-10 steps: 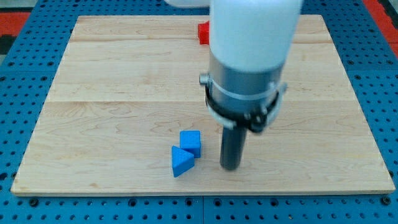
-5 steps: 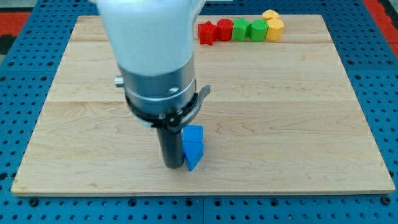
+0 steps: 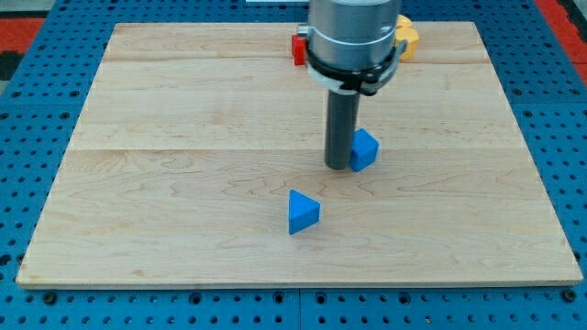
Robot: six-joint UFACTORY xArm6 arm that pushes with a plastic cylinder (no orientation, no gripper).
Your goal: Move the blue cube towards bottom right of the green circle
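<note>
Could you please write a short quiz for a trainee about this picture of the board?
1. True or false: my tip stands at the left side of the blue cube, right against it.
2. Which block lies nearest the view's bottom? A) blue cube B) blue triangular block C) red block
3. Fill in: at the view's top, right of the arm, a ___ block partly shows.

Key: 1 true; 2 B; 3 yellow.
</note>
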